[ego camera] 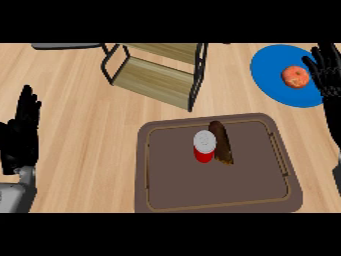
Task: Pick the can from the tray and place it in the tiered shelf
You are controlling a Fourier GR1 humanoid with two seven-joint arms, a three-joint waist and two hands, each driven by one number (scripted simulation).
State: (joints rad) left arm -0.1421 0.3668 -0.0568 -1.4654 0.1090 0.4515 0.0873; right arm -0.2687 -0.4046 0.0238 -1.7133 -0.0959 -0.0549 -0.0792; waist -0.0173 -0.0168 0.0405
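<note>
The red can point(204, 146) stands upright near the middle of the brown tray point(217, 200), touching a dark brown stick-shaped item point(222, 142) at its 3 o'clock side. The tiered shelf point(158, 70) sits at 12 o'clock from the tray, and a blue plate point(276, 85) bearing an orange fruit point(295, 76) lies at 2 o'clock. Left hand point(16, 135) at 9 o'clock and right hand point(334, 70) at 2 o'clock both show straight fingers, holding nothing.

red can point(204, 146) (white top), brown tray point(217, 192), blue plate point(276, 80).
</note>
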